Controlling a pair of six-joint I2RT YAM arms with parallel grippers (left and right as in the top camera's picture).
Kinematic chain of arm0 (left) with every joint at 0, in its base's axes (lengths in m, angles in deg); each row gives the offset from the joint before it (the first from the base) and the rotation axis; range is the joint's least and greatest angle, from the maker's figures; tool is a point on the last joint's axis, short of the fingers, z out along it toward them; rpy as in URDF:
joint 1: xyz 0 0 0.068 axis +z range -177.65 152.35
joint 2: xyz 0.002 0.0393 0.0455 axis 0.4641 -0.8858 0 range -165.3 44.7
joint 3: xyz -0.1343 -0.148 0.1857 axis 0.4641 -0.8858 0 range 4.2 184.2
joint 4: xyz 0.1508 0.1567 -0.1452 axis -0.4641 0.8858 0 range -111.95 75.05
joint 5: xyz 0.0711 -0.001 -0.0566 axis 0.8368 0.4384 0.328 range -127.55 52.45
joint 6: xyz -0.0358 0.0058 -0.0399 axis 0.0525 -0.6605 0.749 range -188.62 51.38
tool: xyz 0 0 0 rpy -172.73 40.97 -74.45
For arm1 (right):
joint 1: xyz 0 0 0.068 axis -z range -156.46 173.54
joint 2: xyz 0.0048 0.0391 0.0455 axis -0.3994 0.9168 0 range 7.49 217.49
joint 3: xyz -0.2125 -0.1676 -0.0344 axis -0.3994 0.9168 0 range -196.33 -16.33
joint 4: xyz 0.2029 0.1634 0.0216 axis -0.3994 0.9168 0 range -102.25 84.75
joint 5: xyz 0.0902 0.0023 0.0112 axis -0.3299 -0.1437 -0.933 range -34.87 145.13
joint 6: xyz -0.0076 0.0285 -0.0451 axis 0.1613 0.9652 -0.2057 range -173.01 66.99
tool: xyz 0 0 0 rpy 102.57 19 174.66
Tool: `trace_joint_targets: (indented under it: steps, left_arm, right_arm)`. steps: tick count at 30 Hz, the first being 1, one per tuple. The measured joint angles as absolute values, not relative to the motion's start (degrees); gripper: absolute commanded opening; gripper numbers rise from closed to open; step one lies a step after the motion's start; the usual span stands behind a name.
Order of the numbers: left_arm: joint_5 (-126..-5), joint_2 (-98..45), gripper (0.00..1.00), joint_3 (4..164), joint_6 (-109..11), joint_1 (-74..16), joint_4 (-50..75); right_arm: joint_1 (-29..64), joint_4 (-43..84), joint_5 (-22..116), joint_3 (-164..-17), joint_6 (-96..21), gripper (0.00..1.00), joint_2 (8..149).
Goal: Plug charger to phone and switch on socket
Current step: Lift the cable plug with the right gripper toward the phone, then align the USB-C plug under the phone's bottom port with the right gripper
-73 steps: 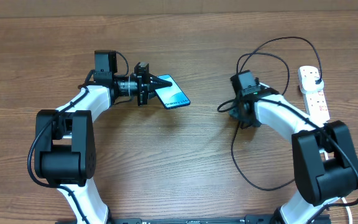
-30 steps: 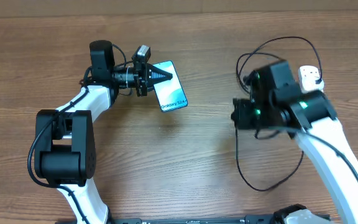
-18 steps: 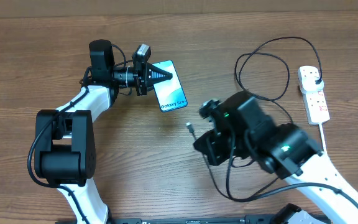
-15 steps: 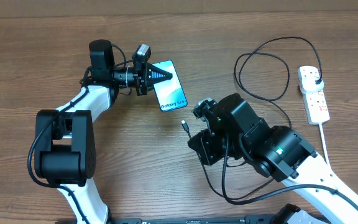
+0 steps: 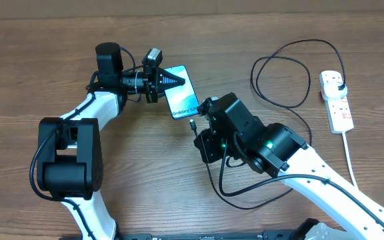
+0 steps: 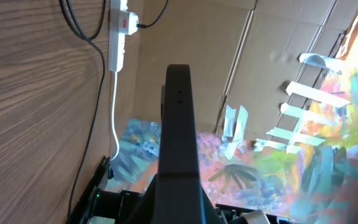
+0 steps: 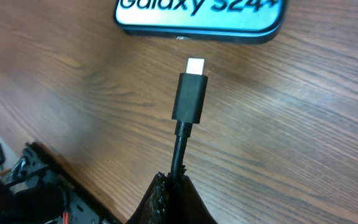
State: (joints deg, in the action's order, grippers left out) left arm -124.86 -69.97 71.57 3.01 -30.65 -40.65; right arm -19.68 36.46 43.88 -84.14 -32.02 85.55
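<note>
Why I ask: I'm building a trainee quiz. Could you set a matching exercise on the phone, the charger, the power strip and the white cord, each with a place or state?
Things
1. phone
2. charger
3. power strip
4. white cord

Places or states
A. lies far right, with a white plug in its far outlet
B. runs from the strip toward the robot's side
C. gripped at its far end by the left gripper, screen up
D. held by its cable in the right gripper, tip just short of the phone's edge, not inserted

Pairs: 1-C, 2-D, 3-A, 4-B
</note>
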Motion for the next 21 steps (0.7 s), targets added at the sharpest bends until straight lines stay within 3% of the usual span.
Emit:
trace_joint_targets:
  steps: [21]
  left_arm:
    - [-125.0, -70.0, 0.04, 71.6, 3.0, -32.4, -40.6]
  right_arm:
    - [-19.7, 37.0, 44.4, -84.1, -32.1, 0.04, 85.5]
